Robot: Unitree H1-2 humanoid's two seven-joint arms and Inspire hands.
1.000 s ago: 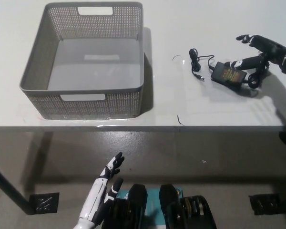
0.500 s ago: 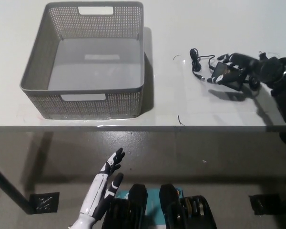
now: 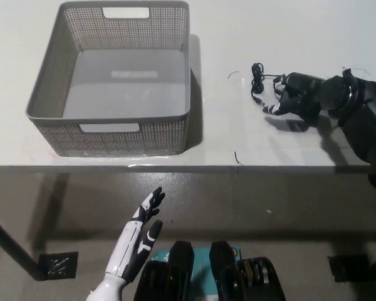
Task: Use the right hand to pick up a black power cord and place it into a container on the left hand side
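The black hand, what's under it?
The right hand covers the black power brick; only the thin cord shows, trailing left on the white table. The fingers have not closed on the brick. The left hand is held up in front of the table.

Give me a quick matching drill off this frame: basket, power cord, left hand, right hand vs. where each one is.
Things:
1. basket
2. power cord
3. left hand
4. right hand

Places:
A. in front of the table edge, lower left, fingers apart, holding nothing
B. on the table's right side, over the cord's adapter
C. on the table's left side, nothing in it
D. on the table, its thin loop left of the black hand

Pairs: 1-C, 2-D, 3-A, 4-B
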